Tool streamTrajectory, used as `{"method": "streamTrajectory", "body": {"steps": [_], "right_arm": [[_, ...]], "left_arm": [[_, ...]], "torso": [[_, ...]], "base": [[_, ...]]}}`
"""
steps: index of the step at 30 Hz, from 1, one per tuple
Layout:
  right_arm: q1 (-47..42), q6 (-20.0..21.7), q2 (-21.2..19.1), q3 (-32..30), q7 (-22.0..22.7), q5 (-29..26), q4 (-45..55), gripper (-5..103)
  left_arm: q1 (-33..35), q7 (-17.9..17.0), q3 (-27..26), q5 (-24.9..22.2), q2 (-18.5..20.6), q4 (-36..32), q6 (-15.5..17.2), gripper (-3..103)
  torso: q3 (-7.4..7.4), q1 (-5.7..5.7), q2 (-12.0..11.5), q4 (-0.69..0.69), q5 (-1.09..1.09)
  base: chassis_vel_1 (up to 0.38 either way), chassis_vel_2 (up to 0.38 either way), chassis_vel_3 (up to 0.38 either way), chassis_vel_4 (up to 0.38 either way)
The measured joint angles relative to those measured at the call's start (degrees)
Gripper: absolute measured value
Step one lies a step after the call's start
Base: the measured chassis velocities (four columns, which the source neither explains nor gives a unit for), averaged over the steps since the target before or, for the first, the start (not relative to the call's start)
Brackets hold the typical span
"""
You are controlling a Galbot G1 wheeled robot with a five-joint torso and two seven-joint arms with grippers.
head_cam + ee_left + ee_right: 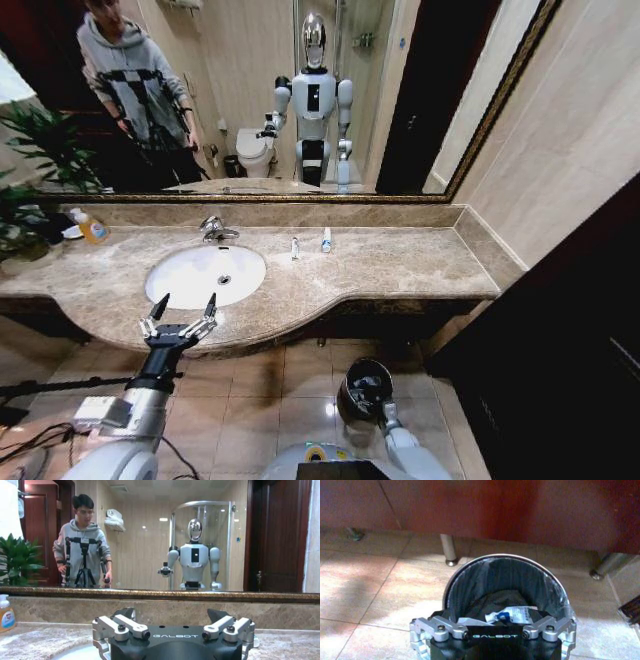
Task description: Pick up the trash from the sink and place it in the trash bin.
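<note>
A beige-brown marble bench [400, 265] carries a white oval sink [205, 275], its basin bare, and on the floor below the bench, right of the sink, stands a small dark trash bin [362, 388] lined with a bag. The left pincer [180, 318] hovers at the bench's front edge just before the sink with fingers spread, apparently ready to reach in, while the right pincer [492, 624] hangs directly over the bin, where white blue-labelled trash [512, 614] lies flat inside; its fingers are spread too. Two small tubes [310, 243] lie flat on the bench right of the sink.
</note>
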State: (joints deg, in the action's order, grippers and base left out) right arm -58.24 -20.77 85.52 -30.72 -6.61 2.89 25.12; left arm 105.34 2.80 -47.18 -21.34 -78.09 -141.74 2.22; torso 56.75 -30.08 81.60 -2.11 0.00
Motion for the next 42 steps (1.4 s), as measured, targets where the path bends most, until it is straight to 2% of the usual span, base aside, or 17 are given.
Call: {"method": "streamTrajectory", "body": {"steps": [4,7,8,10,11,14,15,17,18,21,23,28,29,31,36,38,42], "right_arm": [[-0.36,-1.08,0.2,-0.06,2.36,1.71,0.67,100],[-1.36,1.59,0.27,-0.05,3.7,0.4,4.21,100],[-2.84,4.72,0.35,-0.04,3.94,-1.13,8.49,100],[-5.7,7.68,0.27,0.22,4.85,-2.29,16.27,100],[-5.7,7.68,0.27,0.22,4.85,-2.29,16.27,100],[-9.32,7.78,-0.33,0.1,9.3,3.88,25.1,100],[-9.32,7.78,-0.33,0.1,9.3,3.88,25.1,100],[-13.94,10.42,-1.06,-0.02,9.46,4.67,36.44,100],[-13.94,10.42,-1.06,-0.02,9.46,4.67,36.44,100],[-19.62,13.72,-2.18,-1.08,7.13,1.49,51.88,100],[-20.89,14.6,-2.37,-1.39,7.03,0.42,55.47,100],[-27.47,18.72,-4.16,-3.31,6.41,-3.99,76.91,100],[-27.47,18.72,-4.16,-3.31,6.41,-3.99,76.91,100],[-28.99,21.34,-4.71,-3.26,6.02,-6.61,85.74,100],[-29.02,25.3,-5.53,-2.47,5.98,-8.76,94.45,100],[-28.12,29.26,-7.09,-1.8,5.7,-11.37,100.62,100],[-26.89,31.72,-9.58,-1.2,5.25,-14.56,103.14,100]], "left_arm": [[0.0,0.0,0.0,0.0,0.0,0.0,0.0,100],[0.0,0.0,0.0,0.0,0.0,0.0,0.0,100],[0.0,0.0,0.0,0.0,0.0,0.0,0.0,100],[0.0,0.0,0.0,0.0,0.0,0.0,0.0,100],[0.0,0.0,0.0,0.0,0.0,0.0,0.0,100],[0.0,0.0,0.0,0.0,0.0,0.0,0.0,100],[0.0,0.0,0.0,0.0,0.0,0.0,0.0,100],[0.0,0.0,0.0,0.0,0.0,0.0,0.0,100],[0.0,0.0,0.0,0.0,0.0,0.0,0.0,100],[0.0,0.01,0.0,0.0,0.0,0.0,0.0,100],[0.0,0.0,0.0,0.0,0.0,0.0,0.0,100],[0.0,0.0,0.0,0.0,0.0,0.0,0.0,100],[0.0,0.0,0.0,0.0,0.0,0.0,0.0,100],[0.0,0.0,0.0,0.0,0.0,0.0,0.0,100],[0.0,0.0,0.0,0.0,0.0,0.0,0.0,100],[0.0,0.0,0.0,0.0,0.0,0.0,0.0,100],[0.0,0.0,0.0,0.0,0.0,0.0,0.0,100]], "torso": [[0.0,0.0,0.0,0.0,-0.01],[0.0,0.0,0.0,0.0,0.0],[0.0,0.0,0.0,0.0,-0.01],[0.0,0.0,0.0,0.0,0.01],[0.0,0.0,0.0,0.0,0.01],[0.0,0.0,0.0,0.0,0.0],[0.0,0.0,0.0,0.0,0.0],[0.0,0.0,0.0,0.0,0.0],[0.0,0.0,0.0,0.0,0.0],[0.0,0.0,0.01,0.0,-0.01],[0.0,0.0,0.01,0.0,0.0],[0.0,0.0,0.01,0.01,0.0],[0.0,0.0,0.01,0.01,0.0],[-0.01,0.0,0.01,0.0,-0.01],[0.0,0.0,0.01,0.0,-0.01],[0.0,0.0,0.01,0.0,-0.01],[0.0,0.0,0.01,0.0,-0.01]], "base": [[0.0,0.0,0.0,0.0],[0.0,0.0,0.0,0.0],[0.0,0.0,0.0,0.0],[0.0,0.0,0.0,0.0],[0.0,0.0,0.0,0.0],[0.0,0.0,0.0,0.0],[0.0,0.0,0.0,0.0],[0.0,0.0,0.0,0.0],[0.0,0.0,0.0,0.0],[0.0,0.0,0.0,0.0],[0.0,0.0,0.0,0.0],[0.0,0.0,0.0,0.0],[0.0,0.0,0.0,0.0],[0.0,0.0,0.0,0.0],[0.0,0.0,0.0,0.0],[0.0,0.0,0.0,0.0],[0.0,0.0,0.0,0.0]]}}
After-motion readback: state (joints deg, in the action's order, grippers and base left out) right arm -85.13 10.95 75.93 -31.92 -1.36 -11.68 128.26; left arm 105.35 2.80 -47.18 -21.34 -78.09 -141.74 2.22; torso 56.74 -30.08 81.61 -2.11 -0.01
